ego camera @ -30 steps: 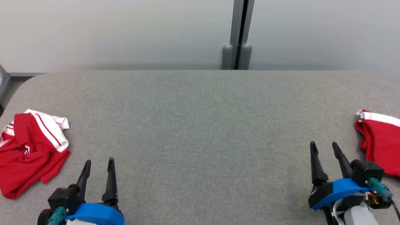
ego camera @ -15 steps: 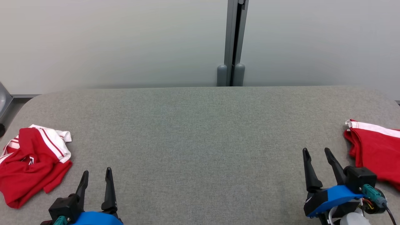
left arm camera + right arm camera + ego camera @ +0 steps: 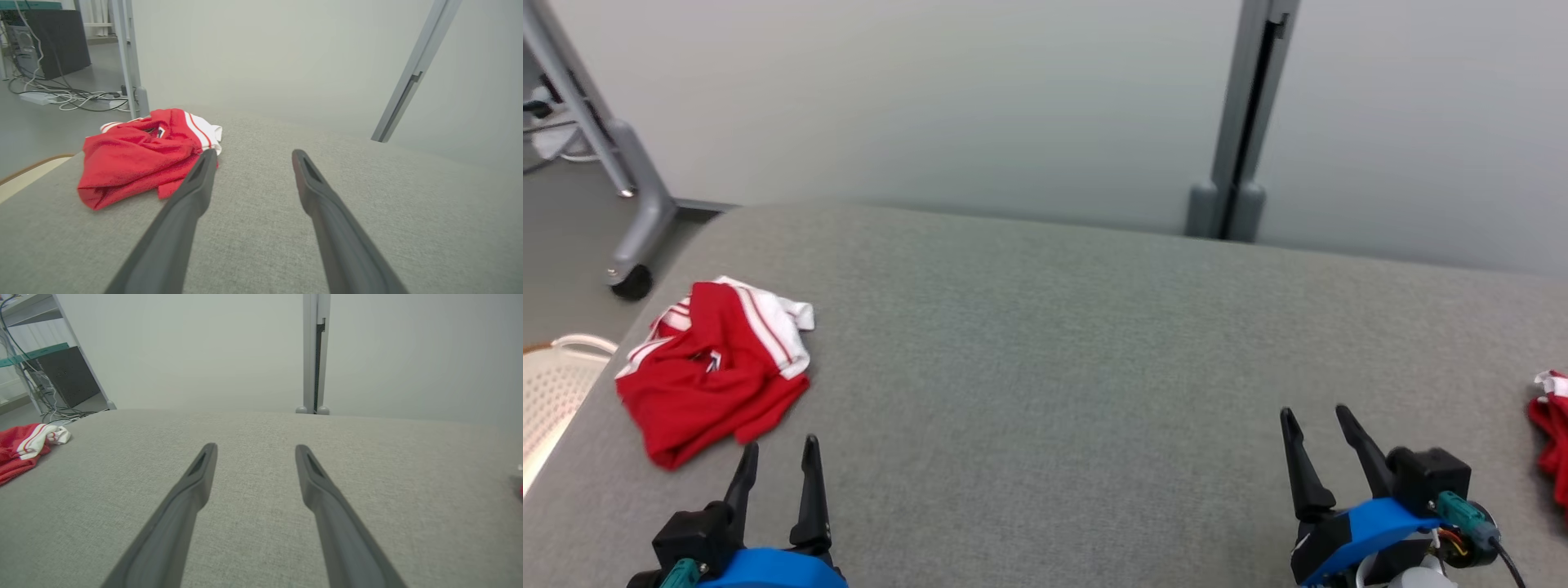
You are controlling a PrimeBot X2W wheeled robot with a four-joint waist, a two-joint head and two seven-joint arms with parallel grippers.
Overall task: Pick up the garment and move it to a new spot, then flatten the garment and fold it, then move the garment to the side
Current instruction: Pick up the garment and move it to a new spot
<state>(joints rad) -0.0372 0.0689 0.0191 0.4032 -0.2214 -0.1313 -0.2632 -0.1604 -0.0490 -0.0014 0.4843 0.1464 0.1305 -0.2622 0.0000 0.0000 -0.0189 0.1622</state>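
So, quick count: two red garments, two grippers, one bench.

The crumpled garment (image 3: 715,371) is red with white striped trim and lies in a heap near the left end of the grey fabric bench (image 3: 1054,343), close to its left edge. The second red garment (image 3: 1553,433) also has a bit of white on it, and it's cut off by the right edge of the head view, well apart from the first one.

The left gripper (image 3: 780,443) sits at the lower left, just this side of the crumpled garment. Its two dark fingers are spread with nothing between them. In the left wrist view that gripper (image 3: 253,153) hangs over bare bench, and its left finger's tip overlaps the heap's (image 3: 139,159) near edge. It's not actually touching.

The right gripper (image 3: 1314,411) is at the lower right, also spread and empty, pointing across the bare middle of the bench. From its own wrist camera the gripper (image 3: 256,446) has bare bench ahead of it, and the crumpled garment (image 3: 20,451) shows far off to the side.

Behind the bench there's one pale wall with one grey post (image 3: 1245,122). One metal leg on a caster (image 3: 631,282) stands on the floor past the left corner.
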